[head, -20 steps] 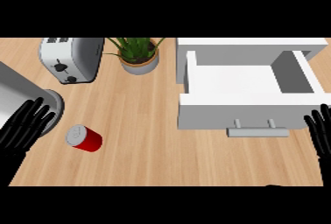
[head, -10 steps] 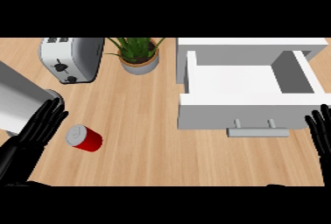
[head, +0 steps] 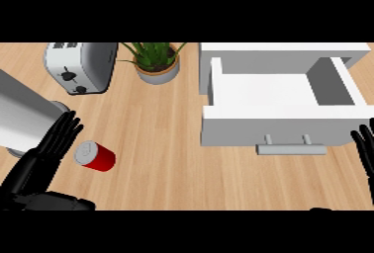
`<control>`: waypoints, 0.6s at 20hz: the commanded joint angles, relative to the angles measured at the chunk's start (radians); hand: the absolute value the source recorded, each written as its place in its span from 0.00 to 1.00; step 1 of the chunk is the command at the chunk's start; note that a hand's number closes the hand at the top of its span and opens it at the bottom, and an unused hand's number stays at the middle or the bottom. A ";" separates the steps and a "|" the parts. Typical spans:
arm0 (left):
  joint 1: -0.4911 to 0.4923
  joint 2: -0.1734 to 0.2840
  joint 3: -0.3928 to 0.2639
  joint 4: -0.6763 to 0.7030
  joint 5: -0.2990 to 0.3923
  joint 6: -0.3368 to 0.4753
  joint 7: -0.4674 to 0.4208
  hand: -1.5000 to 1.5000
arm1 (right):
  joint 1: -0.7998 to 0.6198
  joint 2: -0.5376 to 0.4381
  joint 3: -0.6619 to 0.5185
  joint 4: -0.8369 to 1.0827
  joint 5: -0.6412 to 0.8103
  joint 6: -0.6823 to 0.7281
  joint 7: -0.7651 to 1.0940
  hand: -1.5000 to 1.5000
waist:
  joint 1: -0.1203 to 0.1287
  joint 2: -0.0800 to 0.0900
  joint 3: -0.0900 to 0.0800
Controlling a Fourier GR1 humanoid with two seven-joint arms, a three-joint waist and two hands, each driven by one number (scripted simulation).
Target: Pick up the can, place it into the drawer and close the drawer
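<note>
One red can stands upright on the wooden counter, just beside the left hand, fingers straight. One drawer stands open. Right hand rests, fingers straight, at the right edge. One toaster, one potted plant.

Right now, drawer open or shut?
Open: the drawer is pulled out from its cabinet, white floor showing, nothing in it, handle toward the robot.
</note>
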 commanded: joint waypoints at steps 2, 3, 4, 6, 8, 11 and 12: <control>0.016 0.011 0.025 0.052 -0.020 -0.017 -0.052 0.00 | 0.054 0.061 0.053 -0.045 0.070 -0.008 -0.026 0.00 | 0.001 0.000 0.000; -0.045 0.012 0.035 0.137 -0.042 0.004 -0.078 0.00 | -0.049 0.026 0.019 0.082 0.062 -0.011 -0.053 0.00 | 0.001 0.001 0.000; -0.029 0.044 0.067 0.157 -0.018 -0.043 -0.123 0.00 | -0.009 -0.005 -0.024 -0.034 -0.019 0.021 0.032 0.00 | 0.000 0.000 0.000; -0.044 0.030 0.051 0.189 -0.068 -0.008 -0.145 0.00 | 0.017 0.039 0.031 -0.071 0.047 -0.004 0.032 0.00 | -0.001 0.000 0.000; -0.030 0.012 0.042 0.199 -0.082 0.002 -0.161 0.00 | -0.006 -0.004 -0.046 0.010 -0.008 0.040 -0.016 0.00 | 0.000 0.000 0.000; -0.102 0.067 0.082 0.375 -0.104 -0.024 -0.254 0.00 | -0.074 0.013 -0.007 0.002 0.028 -0.014 0.067 0.00 | 0.000 0.001 0.000; -0.072 0.039 0.059 0.374 -0.122 -0.018 -0.296 0.00 | -0.015 0.007 -0.047 0.080 -0.003 0.050 -0.073 0.00 | -0.001 0.000 0.000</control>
